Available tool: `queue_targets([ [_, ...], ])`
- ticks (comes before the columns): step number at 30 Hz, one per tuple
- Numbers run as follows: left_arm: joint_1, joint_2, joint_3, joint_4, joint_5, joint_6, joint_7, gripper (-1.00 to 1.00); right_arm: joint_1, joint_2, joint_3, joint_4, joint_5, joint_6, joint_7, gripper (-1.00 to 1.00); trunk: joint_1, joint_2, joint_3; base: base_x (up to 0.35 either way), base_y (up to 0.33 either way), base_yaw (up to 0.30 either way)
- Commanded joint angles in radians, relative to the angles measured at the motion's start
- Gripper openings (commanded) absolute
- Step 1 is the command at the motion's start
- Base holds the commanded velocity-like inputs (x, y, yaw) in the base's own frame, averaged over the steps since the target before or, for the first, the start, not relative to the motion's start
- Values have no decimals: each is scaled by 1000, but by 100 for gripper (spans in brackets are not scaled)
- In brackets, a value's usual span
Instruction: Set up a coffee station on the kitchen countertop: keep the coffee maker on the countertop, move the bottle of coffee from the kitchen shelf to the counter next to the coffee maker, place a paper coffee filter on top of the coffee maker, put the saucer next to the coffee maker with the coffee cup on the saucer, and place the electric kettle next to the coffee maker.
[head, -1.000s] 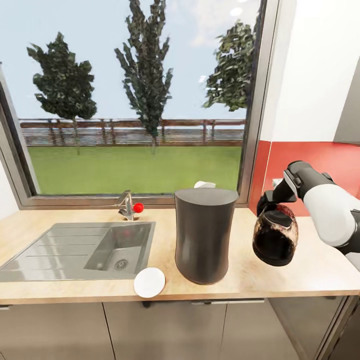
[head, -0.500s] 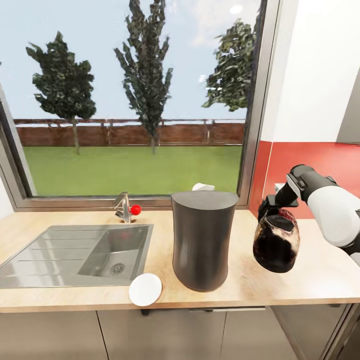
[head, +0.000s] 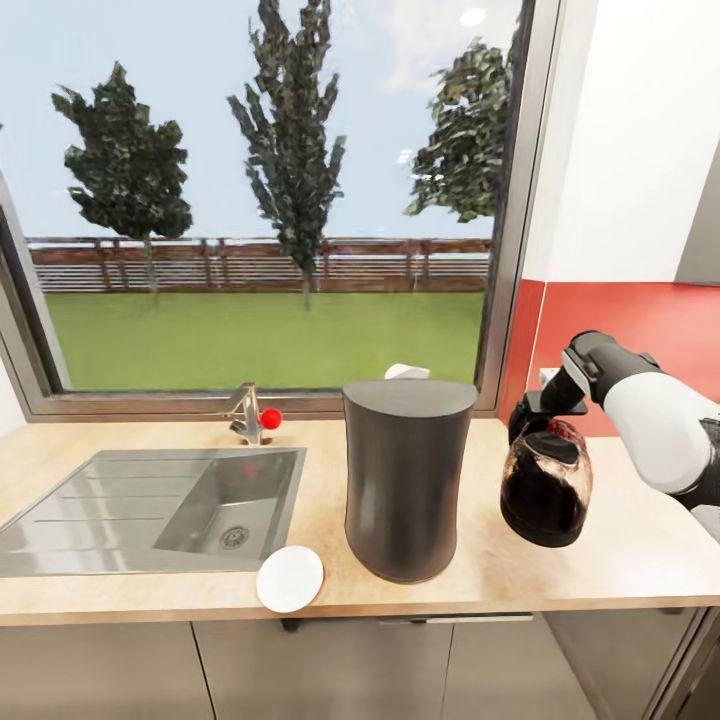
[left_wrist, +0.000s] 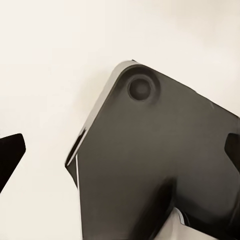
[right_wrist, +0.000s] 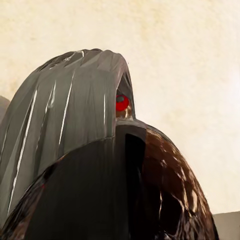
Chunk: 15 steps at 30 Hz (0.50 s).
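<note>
The tall, dark grey matte cylinder of the coffee maker (head: 408, 478) stands upright on the long light wood-grain counter (head: 640, 545), near its front edge and about midway along the visible stretch. Just beside its base, toward the sink, the small flat round white saucer (head: 290, 579) lies at the very front edge of the counter, its rim slightly overhanging. The sunken steel sink (head: 150, 508) fills the counter's left part, with a chrome tap (head: 245, 414) bearing a red knob at the back edge by the window. A small white object (head: 406, 372) peeks over the coffee maker's top at the back edge; too little of it shows to say what it is.

The clear, rounded glass electric kettle (head: 547, 488) with black lid and base hangs tilted on the coffee maker's right side, apart from it, over the counter's right part. Whether its base touches the counter is hard to tell. The right pincer (head: 545, 408) grips it at the top, by the black lid and handle. From the right wrist camera the kettle (right_wrist: 115, 190) looms close, with the grey coffee maker (right_wrist: 65, 120) behind it.

The left wrist camera faces a dark angular panel (left_wrist: 155, 165) against a pale surface; the left pincer's state cannot be told.
</note>
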Motion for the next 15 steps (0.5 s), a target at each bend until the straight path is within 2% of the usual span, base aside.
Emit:
queue_targets([
  [1,1,0,3,0,6,-2,-7,100,0,1,-5,-1,12,3,7,-100,4,-8,-3,0,0,0],
  [4,6,0,3,0,6,-2,-7,100,0,5,-7,0,13,3,5,-100,16,-29,-13,0,0,0],
  [10,13,0,3,0,6,-2,-7,100,0,27,-9,0,13,3,-2,-100,39,-71,-31,0,0,0],
  [15,14,2,3,0,6,-2,-7,100,0,34,-13,0,10,3,-48,-100,58,-106,-47,0,0,0],
])
